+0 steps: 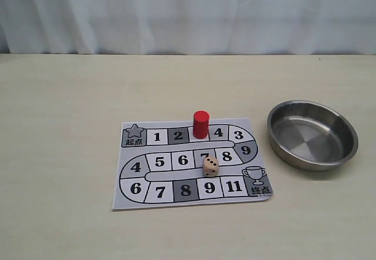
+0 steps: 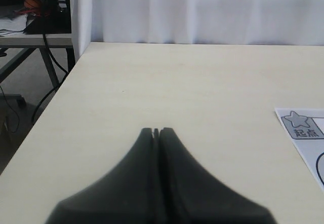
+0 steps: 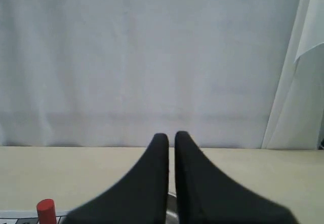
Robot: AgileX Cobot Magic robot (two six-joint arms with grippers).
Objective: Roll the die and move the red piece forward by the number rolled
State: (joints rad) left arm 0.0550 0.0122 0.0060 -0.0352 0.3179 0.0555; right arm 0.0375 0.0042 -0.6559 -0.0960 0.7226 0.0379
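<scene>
One red piece (image 1: 200, 124) near board (image 1: 160, 160) edge

We see a red piece (image 1: 201, 124), a pale wooden die (image 1: 210, 166) with black pips, a grey-and-white board (image 1: 185, 190) and a silvery bowl (image 1: 294, 145).

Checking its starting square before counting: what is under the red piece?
The red piece stands on the board, in the top row between square 2 and square 4. The number under it is covered.
</scene>
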